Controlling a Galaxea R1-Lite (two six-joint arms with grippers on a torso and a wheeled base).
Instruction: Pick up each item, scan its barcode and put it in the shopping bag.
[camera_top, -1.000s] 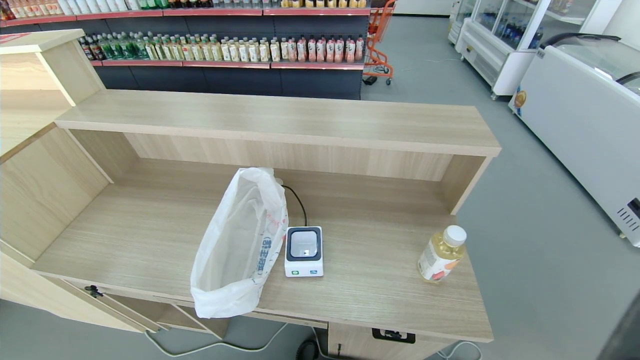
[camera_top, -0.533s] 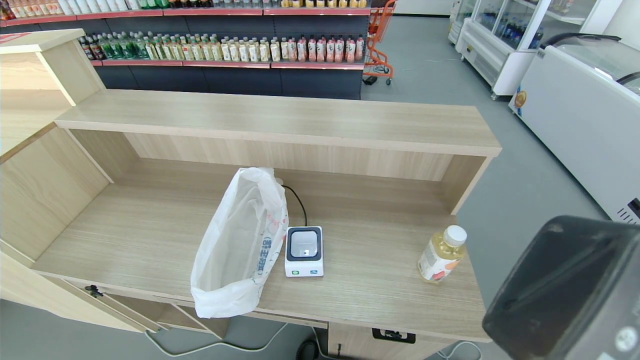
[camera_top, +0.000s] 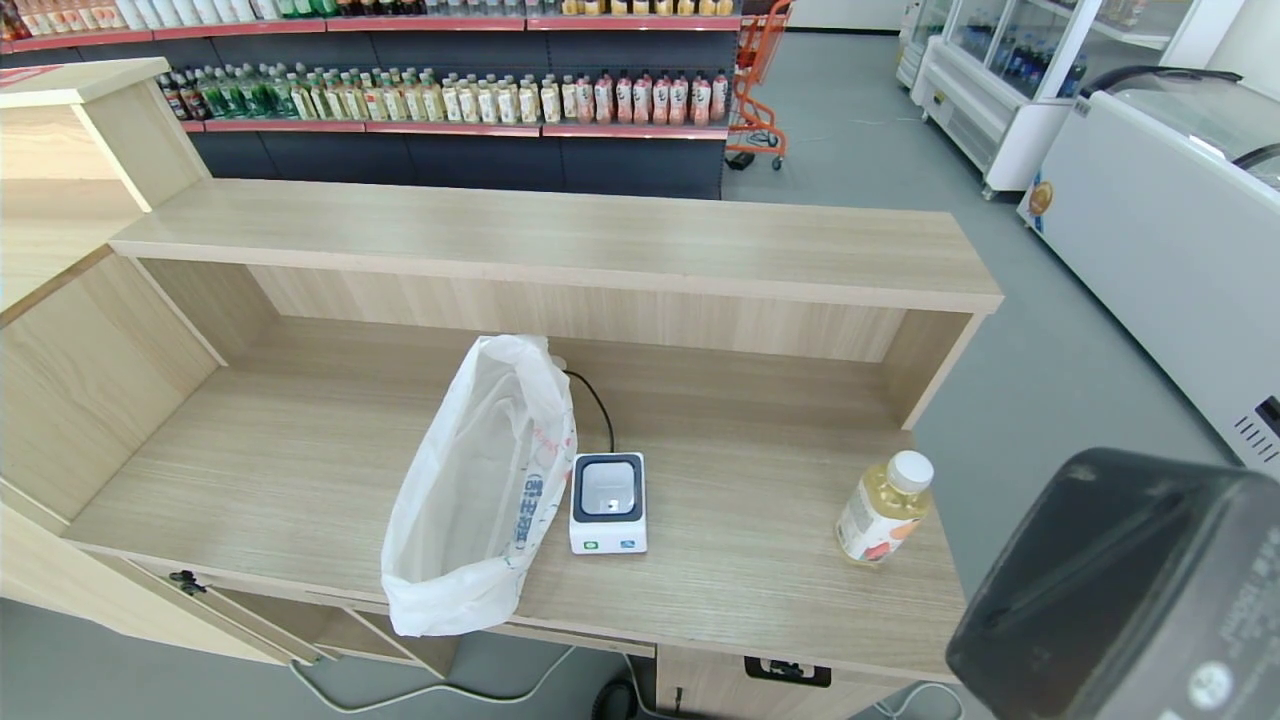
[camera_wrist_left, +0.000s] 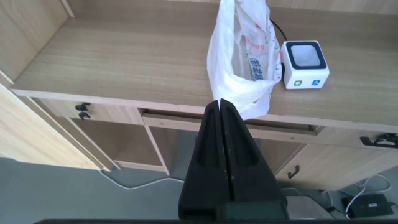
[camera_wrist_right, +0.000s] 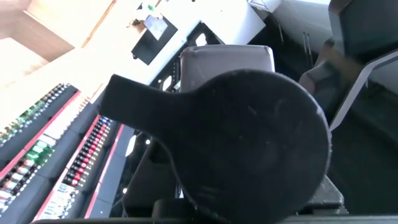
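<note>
A white plastic shopping bag (camera_top: 480, 490) stands open on the wooden counter (camera_top: 300, 470), its mouth toward the front edge. Just right of it sits a small white barcode scanner (camera_top: 607, 502) with a dark window. A clear bottle (camera_top: 885, 507) of yellow drink with a white cap stands upright near the counter's right end. A dark packaged item in my right gripper (camera_top: 1130, 590) hangs at the lower right, to the right of the bottle and off the counter. My left gripper (camera_wrist_left: 221, 106) is shut and empty, above and in front of the counter's front edge, in line with the bag (camera_wrist_left: 239, 68) and scanner (camera_wrist_left: 305, 57).
A raised ledge (camera_top: 560, 240) runs over the back of the counter, with side walls at both ends. A black cable (camera_top: 598, 405) leads back from the scanner. Drawers with handles (camera_wrist_left: 82, 111) sit under the counter. Chest freezers (camera_top: 1160, 230) stand on the right.
The item in my right gripper has come up into the head view at the lower right, then shifted slightly down and left. Bag, scanner and bottle have not moved.
</note>
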